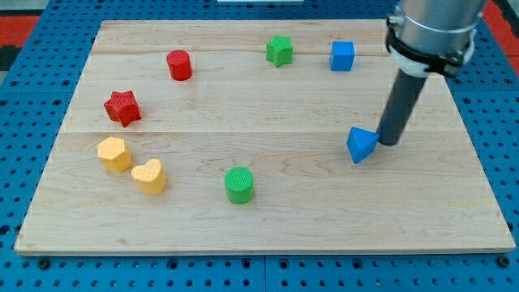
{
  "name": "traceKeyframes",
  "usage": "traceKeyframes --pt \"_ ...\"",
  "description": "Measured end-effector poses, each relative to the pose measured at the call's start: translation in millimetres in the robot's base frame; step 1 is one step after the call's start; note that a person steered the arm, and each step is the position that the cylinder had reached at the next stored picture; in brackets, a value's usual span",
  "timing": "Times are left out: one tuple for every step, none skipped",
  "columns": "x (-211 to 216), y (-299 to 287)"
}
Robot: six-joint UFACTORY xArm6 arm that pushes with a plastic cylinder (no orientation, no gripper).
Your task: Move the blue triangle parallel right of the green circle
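Broadly, the wooden worktop [268, 235] carries everything. No fingers on this rod; my tip [388, 143] touches the blue triangle [362, 144] on its right side. That triangle sits well right of the green circle [239, 185], slightly higher.

Single camera; high front vantage, angled down; whole wooden board [268, 219] framed at mid range.

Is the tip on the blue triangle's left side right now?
No, my tip sits against the right side of the blue triangle, toward the view's right.
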State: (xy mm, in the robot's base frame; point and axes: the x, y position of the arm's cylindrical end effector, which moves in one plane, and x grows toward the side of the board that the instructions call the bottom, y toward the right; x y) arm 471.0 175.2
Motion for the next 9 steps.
traceKeyframes --pt "16.5 -46.9" --pt "2.4 -65.0" --pt "-31.6 -52.0" --pt "-34.5 -85.5" --pt "-7.0 -127.1" --pt "16.8 -128.3" --pt "19.2 -140.6" --pt "12.9 -177.4" --pt "39.5 -187.3"
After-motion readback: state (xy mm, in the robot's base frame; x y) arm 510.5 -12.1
